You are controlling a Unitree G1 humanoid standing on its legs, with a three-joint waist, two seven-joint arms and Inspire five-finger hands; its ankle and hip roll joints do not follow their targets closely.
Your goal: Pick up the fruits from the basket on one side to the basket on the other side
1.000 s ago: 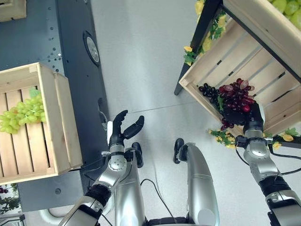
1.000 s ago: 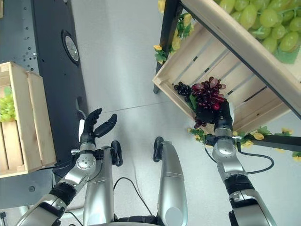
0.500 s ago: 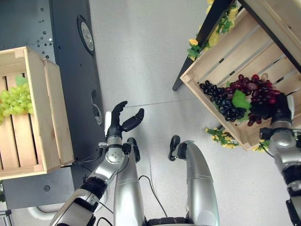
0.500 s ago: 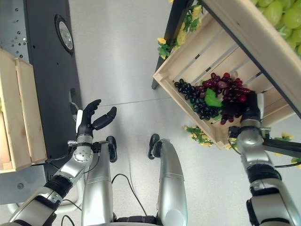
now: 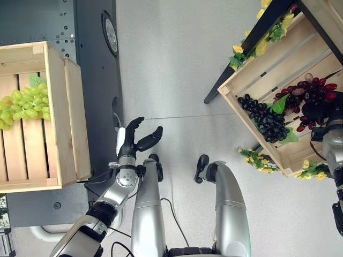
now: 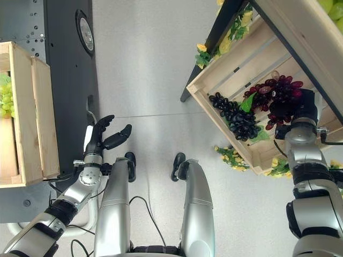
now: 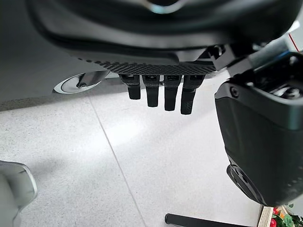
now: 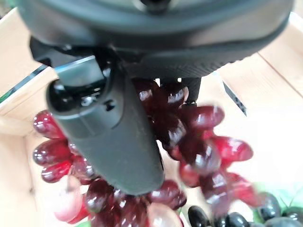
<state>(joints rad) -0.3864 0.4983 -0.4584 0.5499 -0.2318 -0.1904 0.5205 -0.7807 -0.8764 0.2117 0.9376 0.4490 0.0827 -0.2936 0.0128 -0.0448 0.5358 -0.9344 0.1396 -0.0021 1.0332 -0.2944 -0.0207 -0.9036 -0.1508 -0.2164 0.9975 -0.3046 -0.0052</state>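
A bunch of red grapes (image 6: pixel 280 91) hangs over the right wooden crate (image 6: pixel 225 59), beside a bunch of black grapes (image 6: pixel 236 116) with a green leaf. My right hand (image 6: pixel 301 106) is shut on the red bunch (image 8: pixel 201 142); in the right wrist view its thumb (image 8: pixel 113 127) presses the berries against the fingers. At the left stands another wooden crate (image 5: pixel 61 112) holding green grapes (image 5: pixel 24 104). My left hand (image 5: pixel 134 142) hovers low beside that crate, open and holding nothing, with its fingers (image 7: pixel 161 92) straight.
A black stand leg (image 5: pixel 244 56) carries the right crate, trimmed with yellow artificial flowers (image 5: pixel 257 158). A higher crate shelf (image 6: pixel 300 37) with green grapes (image 6: pixel 333 5) overhangs it. A dark panel (image 5: pixel 96 69) stands behind the left crate. Grey floor (image 5: pixel 171 69) lies between the crates.
The camera has shifted. My right hand has drawn the red grapes up and away from the black bunch, which now lies uncovered in the crate. The left hand has sunk a little and shifted sideways.
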